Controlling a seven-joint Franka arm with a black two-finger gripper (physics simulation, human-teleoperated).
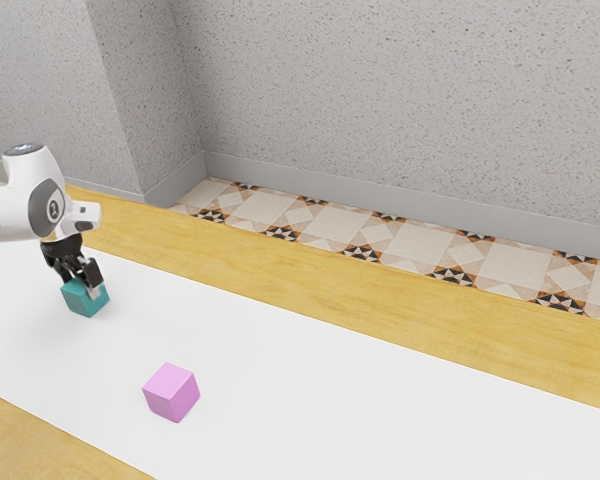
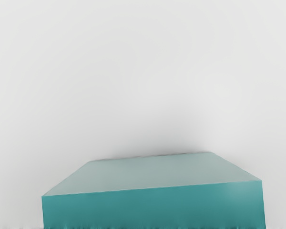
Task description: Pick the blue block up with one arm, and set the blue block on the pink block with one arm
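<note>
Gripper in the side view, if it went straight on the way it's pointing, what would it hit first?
Probably the white tabletop. The gripper points down, shut on the blue block, so the block would likely press into it first. The pink block sits aside, out of that line.

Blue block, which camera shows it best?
The exterior view: the blue block shows whole, gripped between the jaws, apart from the pink block. The wrist view shows its top face and one side from close above.
</note>
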